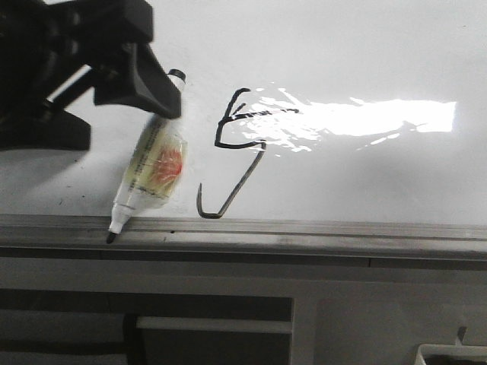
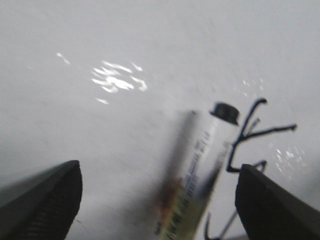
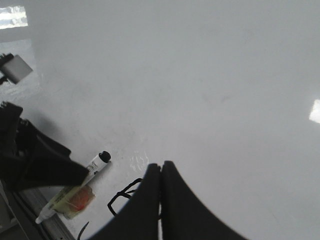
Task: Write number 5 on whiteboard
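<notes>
Marker (image 1: 148, 173) lies tip-toward-rail beside number 5 (image 1: 237, 148); left pincer (image 2: 160, 200) agape, right pincer (image 3: 160, 200) closed.

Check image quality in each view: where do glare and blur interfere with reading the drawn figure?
Front view: a bright glare patch washes over the top stroke of the number 5 on the whiteboard. Left wrist view: blurred, smearing the marker; only small glints. Right wrist view: fairly sharp, but the right end effector hides most of the figure.
</notes>
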Robot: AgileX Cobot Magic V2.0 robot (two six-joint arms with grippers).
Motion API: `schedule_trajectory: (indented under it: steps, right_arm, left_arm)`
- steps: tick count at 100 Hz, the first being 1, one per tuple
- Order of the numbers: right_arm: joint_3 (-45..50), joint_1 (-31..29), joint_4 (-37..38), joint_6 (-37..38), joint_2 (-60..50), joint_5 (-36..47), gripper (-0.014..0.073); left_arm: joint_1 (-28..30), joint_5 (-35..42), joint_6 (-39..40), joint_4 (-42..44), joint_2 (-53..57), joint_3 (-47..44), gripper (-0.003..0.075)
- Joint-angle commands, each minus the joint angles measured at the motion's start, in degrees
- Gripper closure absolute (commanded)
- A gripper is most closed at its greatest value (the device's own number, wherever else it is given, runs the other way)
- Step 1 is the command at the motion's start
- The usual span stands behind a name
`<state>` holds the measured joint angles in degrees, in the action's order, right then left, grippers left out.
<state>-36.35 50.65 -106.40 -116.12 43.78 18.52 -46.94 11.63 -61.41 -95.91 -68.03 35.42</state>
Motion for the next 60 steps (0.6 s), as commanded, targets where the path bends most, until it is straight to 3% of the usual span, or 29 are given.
schedule_trajectory:
  steps: [1,13,25,37,60]
  right_arm:
    - [-1.7,-0.3,1.3,-0.5,-0.2,-1.8,0.0658]
    - [-1.7,-0.3,1.3,-0.5,-0.6,-1.8,0.0658]
    - [-1.4,-0.3,1.3,-0.5,-2.1,-1.2,0.0658]
    - [1.7,-0.3,1.3,-0.5,-6.1,0.0,0.0658]
    - [12.2,-0.3,1.3,-0.5,-18.5,0.8,0.0658]
  left_arm:
    - [0.7,4.1,0.1,1.3,5.0,1.1,0.0124]
    - [0.7,4.1,-4.5,1.3,11.9,1.1,0.0141]
    - [0.7,4.5,-15.0,1.3,19.6,0.6,0.0233]
    - [0.7,5.3,-23.7,1.3,28.0,-1.7,0.0382]
    - [0.7,7.3,-24.8,1.3,43.1,-10.9,0.069]
